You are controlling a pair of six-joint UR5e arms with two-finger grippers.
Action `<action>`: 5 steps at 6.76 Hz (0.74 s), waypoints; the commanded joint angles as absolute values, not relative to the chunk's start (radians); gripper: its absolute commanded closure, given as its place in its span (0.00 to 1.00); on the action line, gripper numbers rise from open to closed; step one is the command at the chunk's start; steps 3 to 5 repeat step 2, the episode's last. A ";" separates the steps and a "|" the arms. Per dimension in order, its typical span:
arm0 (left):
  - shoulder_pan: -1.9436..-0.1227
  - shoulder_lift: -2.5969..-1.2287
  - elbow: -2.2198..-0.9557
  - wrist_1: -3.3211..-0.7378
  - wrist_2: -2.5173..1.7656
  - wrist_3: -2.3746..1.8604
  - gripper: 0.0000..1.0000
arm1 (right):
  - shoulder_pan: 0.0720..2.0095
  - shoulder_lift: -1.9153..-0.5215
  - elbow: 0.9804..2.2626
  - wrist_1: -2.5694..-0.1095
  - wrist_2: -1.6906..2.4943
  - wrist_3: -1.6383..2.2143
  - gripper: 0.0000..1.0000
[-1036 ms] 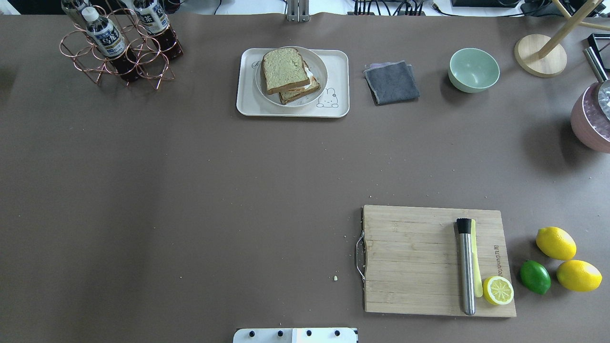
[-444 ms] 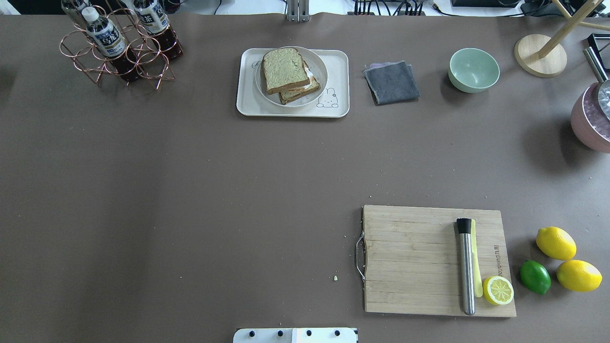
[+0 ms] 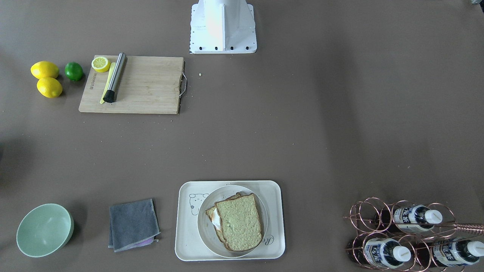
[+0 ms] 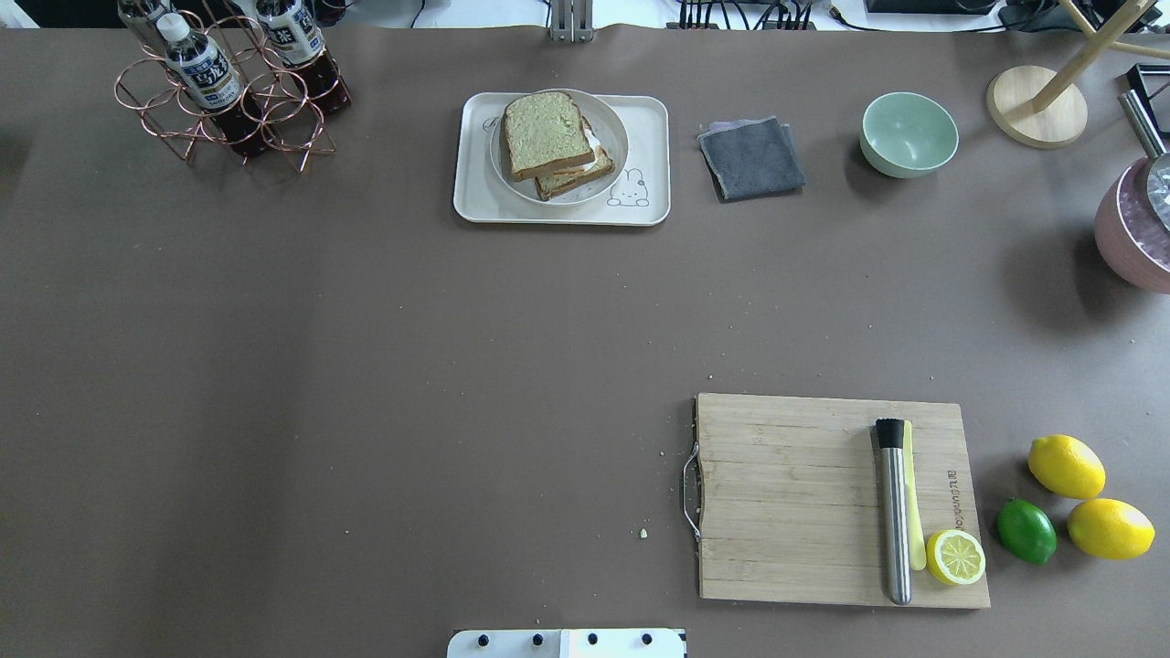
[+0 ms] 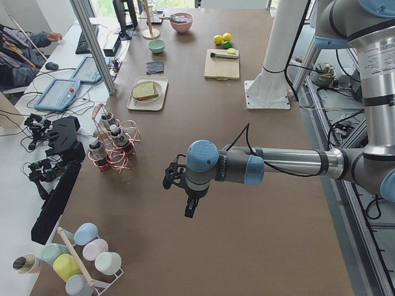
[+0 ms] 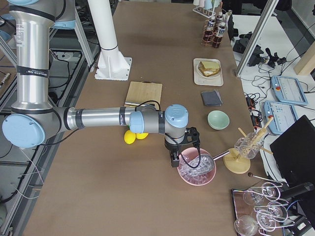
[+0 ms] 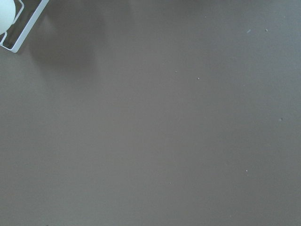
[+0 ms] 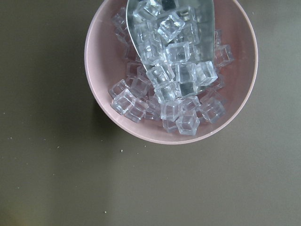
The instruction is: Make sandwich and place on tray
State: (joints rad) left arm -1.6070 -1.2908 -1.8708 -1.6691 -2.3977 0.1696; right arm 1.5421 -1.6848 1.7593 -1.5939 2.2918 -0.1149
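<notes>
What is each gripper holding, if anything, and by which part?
Nothing seems held: the left gripper hangs over bare table, the right gripper over the ice bowl; the sandwich sits on its plate.

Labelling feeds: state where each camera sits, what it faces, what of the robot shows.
Front-facing: across the table, facing the robot, steeply down; base shows.
Overhead: behind the robot, looking forward and down; base edge.
Exterior left: table's left end; left arm near.
Exterior right: right end; right arm near.
Left wrist: down on bare table; none.
Right wrist: down on pink ice bowl; none.
Front-facing and overhead share the plated sandwich on the tray.
</notes>
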 commanded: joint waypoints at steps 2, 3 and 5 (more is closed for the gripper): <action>-1.609 -1.246 -1.884 -1.666 -2.430 0.161 0.02 | 1.539 -1.674 1.764 -1.592 2.295 -0.110 0.00; -1.609 -1.246 -1.884 -1.666 -2.430 0.161 0.02 | 1.539 -1.674 1.764 -1.592 2.295 -0.110 0.00; -1.609 -1.246 -1.884 -1.666 -2.430 0.161 0.02 | 1.539 -1.674 1.764 -1.592 2.295 -0.110 0.00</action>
